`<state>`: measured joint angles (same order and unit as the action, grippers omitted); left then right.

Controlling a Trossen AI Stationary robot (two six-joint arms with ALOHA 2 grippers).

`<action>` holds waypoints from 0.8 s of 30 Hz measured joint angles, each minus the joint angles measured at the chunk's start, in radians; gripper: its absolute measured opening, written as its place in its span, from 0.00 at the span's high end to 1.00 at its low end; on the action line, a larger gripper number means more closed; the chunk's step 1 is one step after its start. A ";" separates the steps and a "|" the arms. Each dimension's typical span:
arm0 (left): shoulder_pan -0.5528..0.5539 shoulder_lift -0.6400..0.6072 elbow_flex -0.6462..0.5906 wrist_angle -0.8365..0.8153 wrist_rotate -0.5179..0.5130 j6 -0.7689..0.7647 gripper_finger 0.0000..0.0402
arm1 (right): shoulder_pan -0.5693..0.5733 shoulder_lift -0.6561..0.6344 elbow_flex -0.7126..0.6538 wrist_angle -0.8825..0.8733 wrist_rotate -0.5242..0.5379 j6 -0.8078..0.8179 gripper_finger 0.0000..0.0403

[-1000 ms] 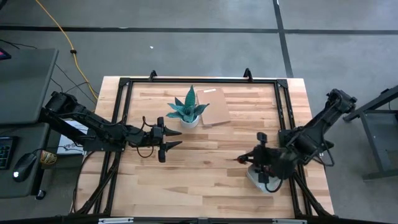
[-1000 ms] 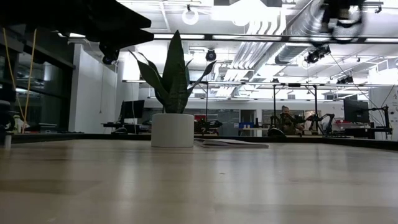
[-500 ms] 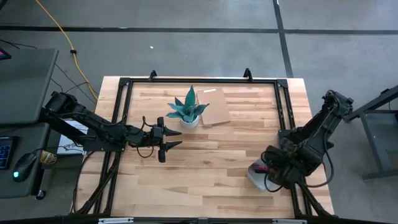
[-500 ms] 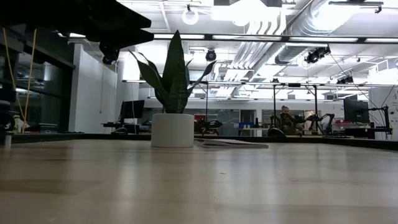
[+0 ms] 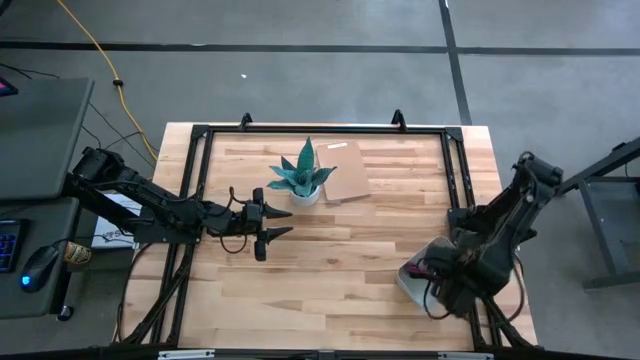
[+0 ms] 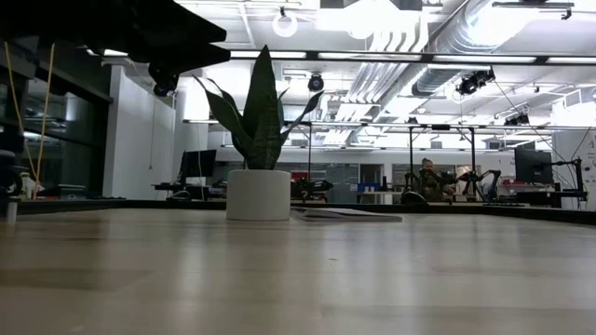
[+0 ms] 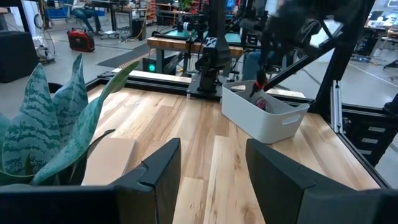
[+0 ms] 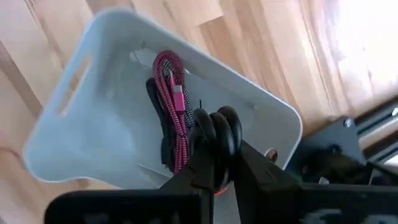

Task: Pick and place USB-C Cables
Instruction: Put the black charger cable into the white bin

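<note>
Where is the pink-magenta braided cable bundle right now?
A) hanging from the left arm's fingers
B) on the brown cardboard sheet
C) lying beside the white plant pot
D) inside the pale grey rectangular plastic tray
D: the right wrist view shows the pink-magenta braided cable bundle lying inside the pale grey rectangular plastic tray, just beyond the right gripper, which is shut on a black cable bundle.

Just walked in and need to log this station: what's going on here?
The right gripper, shut on a black cable, hangs over the grey tray at the table's right front edge. A pink-magenta cable already lies inside. The left gripper waits open beside the potted plant.
</note>
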<state>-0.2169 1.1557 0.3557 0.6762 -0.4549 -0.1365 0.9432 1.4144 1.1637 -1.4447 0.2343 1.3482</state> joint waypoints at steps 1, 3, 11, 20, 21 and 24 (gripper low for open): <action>0.000 0.000 0.000 -0.001 0.000 -0.005 0.60 | 0.000 0.021 0.000 0.006 0.000 -0.028 0.97; 0.000 0.000 0.000 -0.002 0.000 -0.009 0.60 | 0.000 0.063 0.000 0.014 -0.002 -0.076 0.97; 0.000 0.000 0.000 -0.002 0.000 -0.009 0.60 | 0.000 0.197 -0.001 0.061 -0.029 -0.174 0.94; 0.000 0.000 0.000 -0.001 0.000 -0.009 0.60 | 0.000 0.294 -0.001 0.102 -0.034 -0.190 0.92; 0.000 0.000 0.000 -0.001 0.000 -0.009 0.60 | 0.000 0.299 -0.001 0.102 -0.034 -0.189 0.91; 0.000 0.000 0.000 -0.001 0.000 -0.009 0.60 | 0.000 0.307 -0.001 0.103 -0.035 -0.180 0.88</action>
<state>-0.2168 1.1557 0.3557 0.6747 -0.4549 -0.1460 0.9428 1.7210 1.1625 -1.3415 0.1997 1.1683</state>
